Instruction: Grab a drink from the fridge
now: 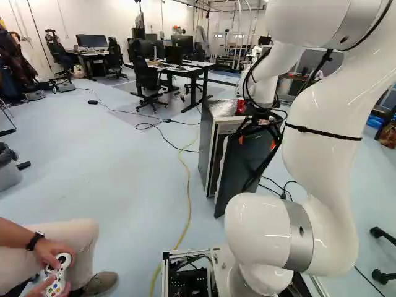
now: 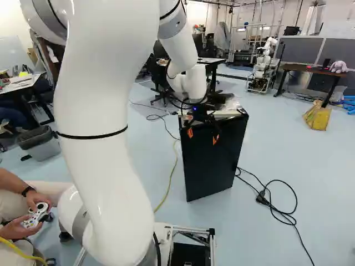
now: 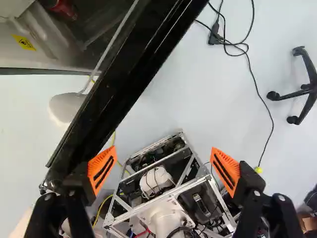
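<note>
My gripper (image 2: 203, 136) is at the upper part of the dark fridge door (image 2: 206, 166) in the right base view. In the left base view the door stands ajar from the fridge body (image 1: 208, 147). The wrist view shows the gripper (image 3: 157, 168) open with nothing between its orange pads. The door's black edge (image 3: 124, 72) runs close beside one finger; whether they touch I cannot tell. Beyond that edge part of the fridge interior shows, with a red object (image 3: 64, 7) there. A red can (image 1: 241, 106) appears by the fridge top in the left base view.
Black cables (image 2: 272, 205) lie on the floor beside the fridge, and a yellow cable (image 1: 187, 185) runs on its other side. A seated person's hands hold a controller (image 1: 57, 272). Another robot (image 2: 263, 64) stands far back. A chair base (image 3: 304, 89) is near.
</note>
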Motion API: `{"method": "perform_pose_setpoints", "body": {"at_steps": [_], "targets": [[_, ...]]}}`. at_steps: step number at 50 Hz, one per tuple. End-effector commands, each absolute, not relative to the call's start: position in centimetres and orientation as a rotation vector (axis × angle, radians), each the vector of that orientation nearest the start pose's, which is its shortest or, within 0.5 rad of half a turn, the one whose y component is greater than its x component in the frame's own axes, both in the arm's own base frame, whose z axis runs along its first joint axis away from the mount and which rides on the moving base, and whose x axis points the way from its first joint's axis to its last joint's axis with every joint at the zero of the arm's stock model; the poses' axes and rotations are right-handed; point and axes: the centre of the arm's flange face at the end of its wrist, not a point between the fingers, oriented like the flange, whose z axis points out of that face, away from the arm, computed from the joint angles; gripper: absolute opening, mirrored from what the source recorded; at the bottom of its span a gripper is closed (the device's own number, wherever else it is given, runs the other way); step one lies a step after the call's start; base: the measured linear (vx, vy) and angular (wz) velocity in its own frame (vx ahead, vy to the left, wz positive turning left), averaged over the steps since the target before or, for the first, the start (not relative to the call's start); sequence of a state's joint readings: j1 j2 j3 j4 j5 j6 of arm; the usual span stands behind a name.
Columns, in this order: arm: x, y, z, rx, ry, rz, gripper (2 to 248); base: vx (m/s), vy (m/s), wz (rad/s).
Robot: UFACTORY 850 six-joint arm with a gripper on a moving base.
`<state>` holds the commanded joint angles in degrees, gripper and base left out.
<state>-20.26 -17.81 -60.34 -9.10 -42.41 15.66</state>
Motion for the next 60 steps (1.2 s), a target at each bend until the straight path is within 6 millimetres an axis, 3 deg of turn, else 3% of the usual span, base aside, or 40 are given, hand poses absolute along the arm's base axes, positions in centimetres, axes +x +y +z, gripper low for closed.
{"method": "perform_pose_setpoints", "body": {"at_steps": [60], "targets": [[53.7, -16.5, 43.4, -3.172, 0.707, -0.068, 247, 0.000, 0.000, 0.000]]}}
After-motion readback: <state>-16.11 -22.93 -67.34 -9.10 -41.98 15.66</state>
